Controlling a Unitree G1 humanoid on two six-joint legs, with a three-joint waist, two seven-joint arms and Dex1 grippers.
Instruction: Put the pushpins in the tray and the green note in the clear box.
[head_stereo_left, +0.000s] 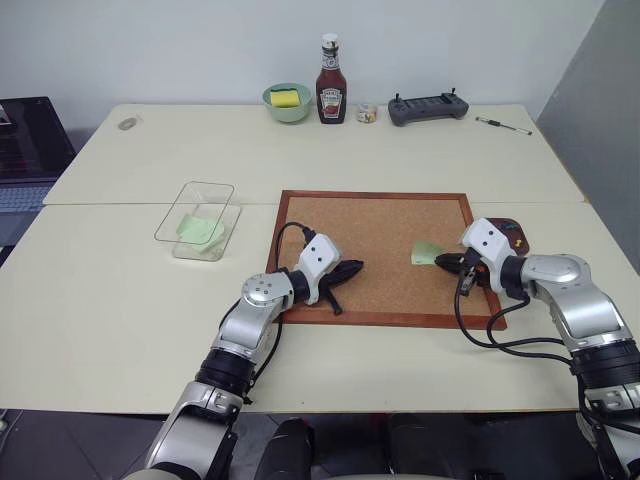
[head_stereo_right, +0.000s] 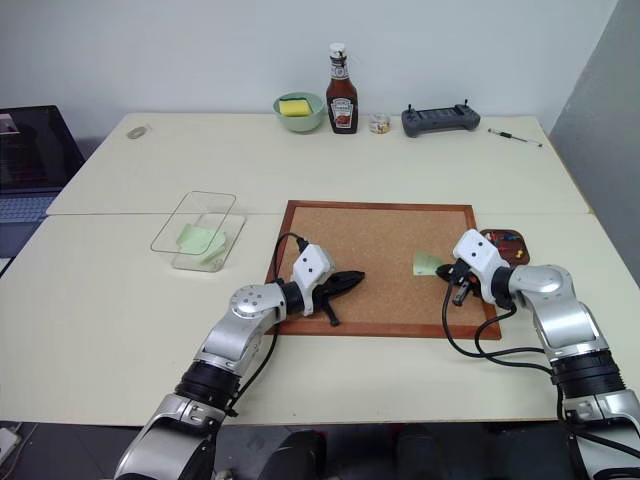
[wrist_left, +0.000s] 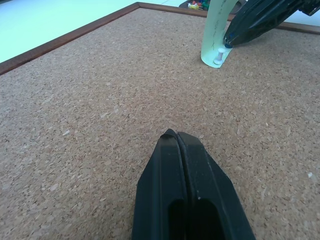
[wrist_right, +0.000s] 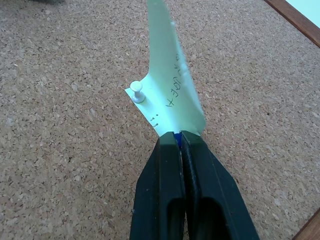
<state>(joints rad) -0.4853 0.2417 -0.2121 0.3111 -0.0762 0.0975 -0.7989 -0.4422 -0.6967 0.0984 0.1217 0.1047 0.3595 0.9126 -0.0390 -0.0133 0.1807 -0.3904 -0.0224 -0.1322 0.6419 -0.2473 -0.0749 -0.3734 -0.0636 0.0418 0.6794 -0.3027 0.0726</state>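
Gripping a blue pin at the corner of the green note, your right gripper has its fingers pressed together on the pin's head, a sliver of blue showing between the tips. The note stands curled off the cork board, near the board's right side, because a white pin at the neighbouring corner fastens it down. You would judge this pin must come out before the paper can be freed.

Just beyond the board's right edge sits the tray, with several coloured pins in it; its closeness to the right arm suits short carries from board to dish.

Resting low over the board's near left part, your left gripper has its fingers shut together on nothing, parked clear of the working arm.

Well to the left of the board stands the clear box, with a green slip already lying inside it. Along the far table edge stand a bowl, a ketchup bottle and a controller, apart from the work.
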